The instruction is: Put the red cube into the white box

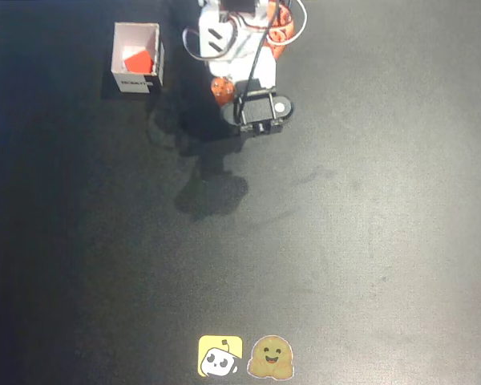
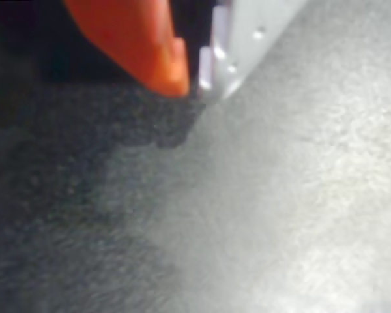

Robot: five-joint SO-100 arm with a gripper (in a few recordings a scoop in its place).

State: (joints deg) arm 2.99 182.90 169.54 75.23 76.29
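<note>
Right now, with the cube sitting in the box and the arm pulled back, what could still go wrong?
1. The red cube lies tilted inside the white box, so a bump might tip it out.
2. The box stands close beside the arm; a swing toward the overhead view's left could knock it.
3. The gripper looks shut and low over the dark table; dropping further might scrape it.

The overhead view looks straight down from high up on the dark table (image 1: 345, 241), with the arm (image 1: 240, 48) at the top edge. The wrist view sits very close above the table (image 2: 280, 215), angled down past the gripper (image 2: 195, 81). Both share the tabletop.
</note>
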